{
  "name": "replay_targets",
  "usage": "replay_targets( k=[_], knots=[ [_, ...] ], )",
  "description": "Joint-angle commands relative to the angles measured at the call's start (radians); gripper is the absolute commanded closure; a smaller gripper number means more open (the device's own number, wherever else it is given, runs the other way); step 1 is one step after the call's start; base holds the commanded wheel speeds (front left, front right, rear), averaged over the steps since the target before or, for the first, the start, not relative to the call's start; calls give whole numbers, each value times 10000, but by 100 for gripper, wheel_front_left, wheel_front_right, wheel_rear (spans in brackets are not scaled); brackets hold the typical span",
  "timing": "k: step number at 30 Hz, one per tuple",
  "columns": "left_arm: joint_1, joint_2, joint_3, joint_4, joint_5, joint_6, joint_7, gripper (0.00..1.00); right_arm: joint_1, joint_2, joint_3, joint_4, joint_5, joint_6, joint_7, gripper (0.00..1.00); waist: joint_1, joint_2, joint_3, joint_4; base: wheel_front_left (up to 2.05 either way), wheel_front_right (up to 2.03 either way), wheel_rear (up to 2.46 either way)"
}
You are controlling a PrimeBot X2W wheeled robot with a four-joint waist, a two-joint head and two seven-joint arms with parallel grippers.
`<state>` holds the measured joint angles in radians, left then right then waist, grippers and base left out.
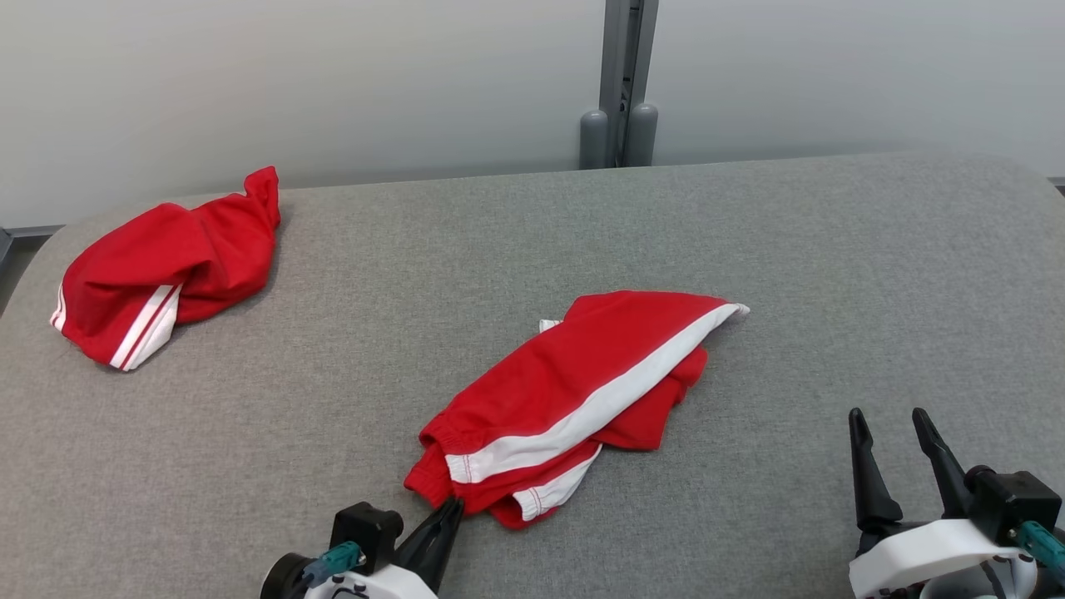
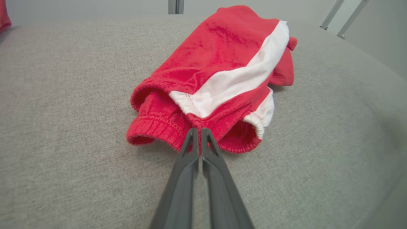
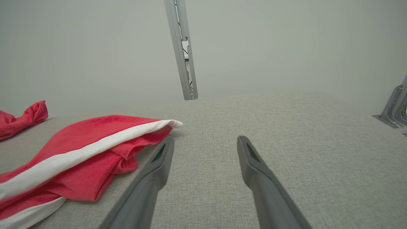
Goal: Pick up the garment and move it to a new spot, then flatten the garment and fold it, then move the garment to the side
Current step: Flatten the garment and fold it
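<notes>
Garment (image 1: 574, 391) is lying on the bench (image 1: 832, 249), long axis running diagonally away from our left gripper (image 1: 453, 505), whose jaws are pinching its near end; our right gripper (image 1: 886, 413) is hovering off to its right, jaws spread, holding nothing.

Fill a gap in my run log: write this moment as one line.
left gripper: jaws shut on shorts waistband | right gripper: jaws open, empty | shorts: crumpled on table | other red garment: far left, untouched
</notes>
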<state>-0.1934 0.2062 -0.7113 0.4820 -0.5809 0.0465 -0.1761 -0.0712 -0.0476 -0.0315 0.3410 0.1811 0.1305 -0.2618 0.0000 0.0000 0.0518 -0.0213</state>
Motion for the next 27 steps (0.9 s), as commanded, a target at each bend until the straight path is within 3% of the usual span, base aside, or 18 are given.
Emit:
replay_targets(
  k=[1,8,20,23,25,27],
  knots=[
    [122,103,112,87,-138,51,1,100,2,-54,-65,54,-33,3,-49,0,0,0,25,-35,0,0,0],
    [255,316,276,277,-378,-1,-48,100,8,-54,-130,187,-56,5,-49,0,0,0,82,-117,0,0,0],
    [293,682,709,396,-531,364,-364,100,-85,-55,-271,339,-100,5,-49,0,0,0,110,-98,0,0,0],
    [296,650,724,338,-580,363,-404,92,-90,-55,-261,333,-92,5,-49,0,0,0,100,-77,0,0,0],
    [317,606,765,208,-598,358,-483,100,-96,-55,-256,334,-85,5,-49,0,0,0,102,-65,0,0,0],
    [398,588,779,68,-638,352,-516,100,-94,-55,-269,344,-88,5,-49,0,0,0,110,-48,0,0,0]
  ],
)
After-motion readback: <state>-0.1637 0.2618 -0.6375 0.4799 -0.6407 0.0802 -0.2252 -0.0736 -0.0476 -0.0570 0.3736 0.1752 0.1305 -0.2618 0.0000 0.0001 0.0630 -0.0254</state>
